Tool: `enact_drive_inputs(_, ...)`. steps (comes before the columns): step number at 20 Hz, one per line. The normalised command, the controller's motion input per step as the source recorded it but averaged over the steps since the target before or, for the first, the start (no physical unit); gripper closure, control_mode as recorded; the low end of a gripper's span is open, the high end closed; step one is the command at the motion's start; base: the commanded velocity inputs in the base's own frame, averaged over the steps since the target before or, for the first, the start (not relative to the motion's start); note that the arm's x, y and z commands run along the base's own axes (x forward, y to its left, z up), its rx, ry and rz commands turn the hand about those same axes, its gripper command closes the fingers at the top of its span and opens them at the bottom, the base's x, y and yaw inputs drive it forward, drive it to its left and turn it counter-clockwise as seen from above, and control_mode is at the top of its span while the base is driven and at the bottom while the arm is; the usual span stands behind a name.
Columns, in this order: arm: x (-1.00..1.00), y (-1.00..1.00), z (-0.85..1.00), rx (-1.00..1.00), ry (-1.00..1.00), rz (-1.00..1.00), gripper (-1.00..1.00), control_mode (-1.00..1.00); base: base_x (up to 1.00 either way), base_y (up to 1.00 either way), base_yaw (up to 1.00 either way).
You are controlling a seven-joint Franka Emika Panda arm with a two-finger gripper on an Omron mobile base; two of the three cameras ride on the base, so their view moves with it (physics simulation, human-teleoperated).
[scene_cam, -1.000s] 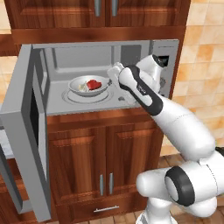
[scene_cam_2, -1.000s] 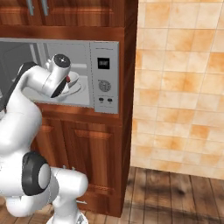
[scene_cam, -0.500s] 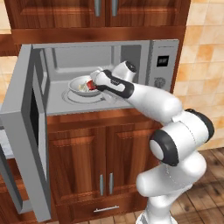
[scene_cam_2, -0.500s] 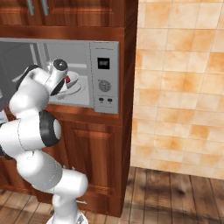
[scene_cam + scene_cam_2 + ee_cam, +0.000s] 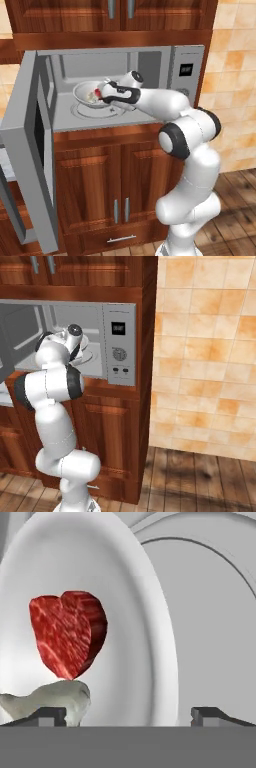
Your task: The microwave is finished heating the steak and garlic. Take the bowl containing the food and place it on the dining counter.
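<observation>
Left base view, reading left to right: the microwave door stands swung fully open at 9 o'clock of the cavity; the microwave is built in between upper wooden cabinets and lower wooden cabinets. The bowl sits inside the cavity over the round turntable, tilted, its open face turned toward the arm; the steak and the garlic lie within it, touching each other. The gripper reaches in from 3 o'clock and meets the bowl's near rim; the control panel lies at 3 o'clock of the cavity.

Hand view: garlic at 7 o'clock, steak directly above and resting on it, both against the bowl's white inner wall; the bowl's rim runs down between the two fingers, which stand well apart; whether they press on the rim, I cannot tell; the turntable ring shows at 2 o'clock.

Right base view: the arm's dark wrist hides the fingers; bowl edge just visible; control panel beside it; tan tiled wall at 3 o'clock.
</observation>
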Motion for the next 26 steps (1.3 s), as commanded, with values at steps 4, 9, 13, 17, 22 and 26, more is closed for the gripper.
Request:
enact_drive_inputs(4,0.03,-0.05,-0.57,-0.09,0.03,0.0,1.0,-1.0,0.0,0.0,0.0)
enact_drive_inputs(9,0.0,0.0,0.0,0.0,0.0,0.0,1.0,-1.0,0.0,0.0,0.0)
enact_drive_inputs(13,-0.32,-0.15,0.0,0.01,-0.02,0.0,1.0,-1.0,0.0,0.0,0.0)
enact_drive_inputs(17,-1.0,-0.58,0.0,0.11,-0.22,0.0,1.0,-1.0,0.0,0.0,0.0)
enact_drive_inputs(22,-1.0,-0.67,0.3,0.16,-0.31,0.0,1.0,-1.0,0.0,0.0,0.0)
enact_drive_inputs(26,-1.0,-0.44,0.77,0.02,-0.03,0.0,1.0,-1.0,0.0,0.0,0.0)
